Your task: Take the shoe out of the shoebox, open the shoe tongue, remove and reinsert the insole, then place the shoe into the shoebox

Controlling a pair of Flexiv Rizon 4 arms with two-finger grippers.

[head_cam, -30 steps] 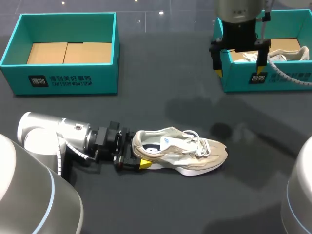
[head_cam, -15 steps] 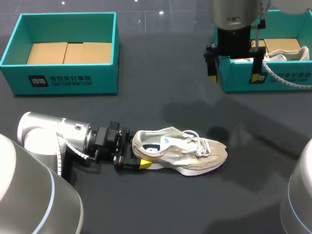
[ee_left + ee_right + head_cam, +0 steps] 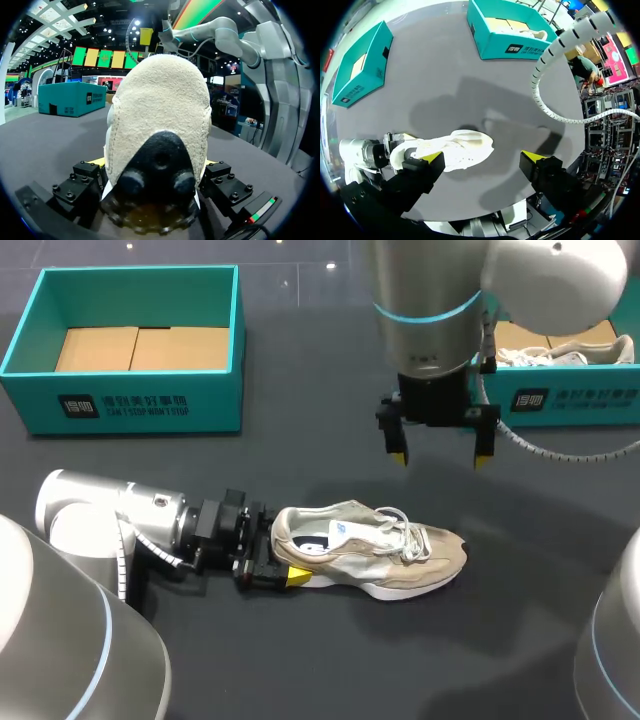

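Cream shoe, teal boxes, charcoal table.
The cream suede-and-mesh running shoe (image 3: 370, 555) has a white sole, white laces, a blue patch inside and a black heel patch. At ten o'clock, the teal cardboard shoebox (image 3: 135, 400) has a tan floor and a black-and-white label, as does the second teal shoebox (image 3: 560, 400) at two o'clock. The matte charcoal table (image 3: 300, 470) is plain. The black left gripper (image 3: 288, 565) and black right gripper (image 3: 441, 455) have yellow tips.
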